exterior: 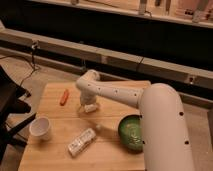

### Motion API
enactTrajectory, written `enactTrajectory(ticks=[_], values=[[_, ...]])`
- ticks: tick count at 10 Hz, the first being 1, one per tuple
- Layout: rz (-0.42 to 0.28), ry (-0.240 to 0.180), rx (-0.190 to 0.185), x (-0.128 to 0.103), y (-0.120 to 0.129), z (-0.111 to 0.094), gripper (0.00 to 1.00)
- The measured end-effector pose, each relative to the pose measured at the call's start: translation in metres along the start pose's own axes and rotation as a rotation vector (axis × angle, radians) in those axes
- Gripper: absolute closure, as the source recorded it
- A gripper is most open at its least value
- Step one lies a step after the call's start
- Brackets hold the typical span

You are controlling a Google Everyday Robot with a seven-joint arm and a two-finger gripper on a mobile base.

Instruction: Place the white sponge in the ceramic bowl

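— The white sponge point(90, 107): where do you have it?

— I see it as a pale pad on the wooden bench point(55, 127), up and to the left of the ceramic bowl point(131, 133) and well apart from it. My claw point(87, 104) is down right at the sponge, under the white arm point(120, 95) that reaches in from the right.

— Is the claw gripping it?

— I cannot tell; the wrist hides the fingers from me.

— And the bowl?

— Dark green, at the bench's right edge, partly behind the arm's big shoulder. Left of the bowl lies a clear bottle point(81, 141) on its side, and further left a white cup point(40, 128) stands upright. An orange carrot point(64, 96) lies far up-left of the bowl, beyond the sponge.
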Motion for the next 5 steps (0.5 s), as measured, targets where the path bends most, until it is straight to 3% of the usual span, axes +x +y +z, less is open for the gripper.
enactTrajectory(ticks=[5], values=[[0.013,0.024,-0.027,0.0032,0.0018,-0.0002,0.20]])
